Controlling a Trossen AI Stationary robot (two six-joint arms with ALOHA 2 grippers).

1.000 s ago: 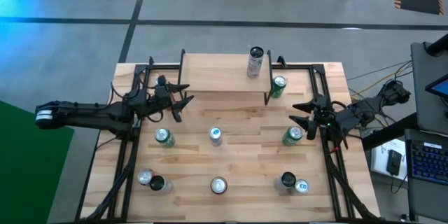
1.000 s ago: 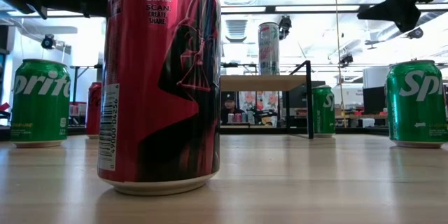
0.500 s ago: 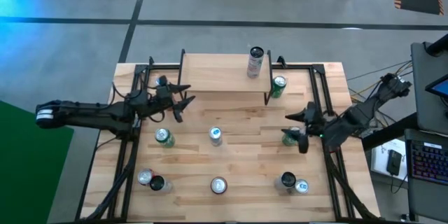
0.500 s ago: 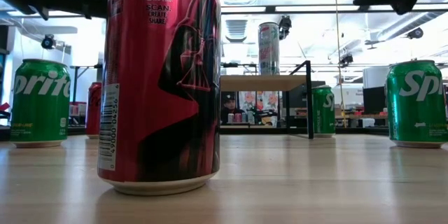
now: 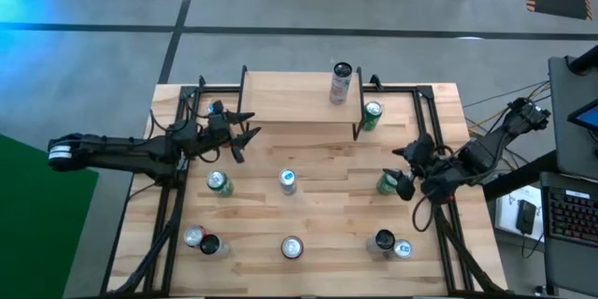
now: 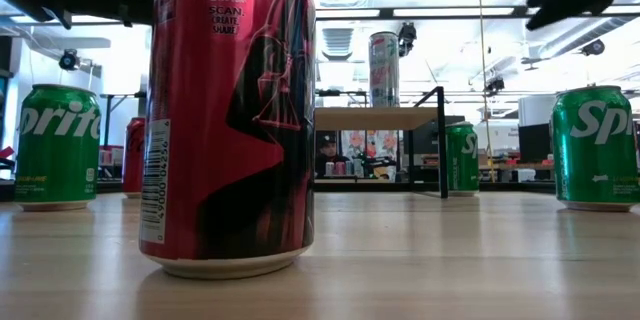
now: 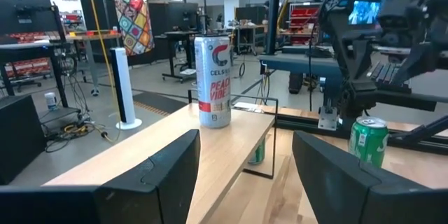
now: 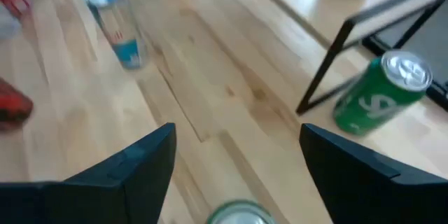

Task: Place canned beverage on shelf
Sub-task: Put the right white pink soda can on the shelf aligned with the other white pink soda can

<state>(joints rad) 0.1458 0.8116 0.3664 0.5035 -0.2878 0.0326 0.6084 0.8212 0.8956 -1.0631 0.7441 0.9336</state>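
Observation:
The shelf (image 5: 299,103), a low light-wood rack on thin black legs, stands at the table's far side. A tall white can (image 5: 341,82) stands upright on its right part, also seen in the left wrist view (image 7: 212,80). One green can (image 5: 372,115) stands on the table by the shelf's right leg. My right gripper (image 5: 401,176) hangs open, slanting down, above another green can (image 5: 386,185), whose top (image 8: 240,215) shows below between the fingers (image 8: 126,168). My left gripper (image 5: 245,135) is open and level left of the shelf, holding nothing.
More cans stand upright on the table: a green one (image 5: 219,183), a blue-and-white one (image 5: 288,181), a red one (image 5: 291,248) near the front edge, and pairs at the near left (image 5: 201,240) and near right (image 5: 392,243). Black frame rails (image 5: 168,215) run along both sides.
My right gripper has swung from pointing level toward the table's left to slanting downward, rolling as it went. It has shifted a little toward the near edge, and now stands over the green can at the right. It is at about the same height. No can has moved.

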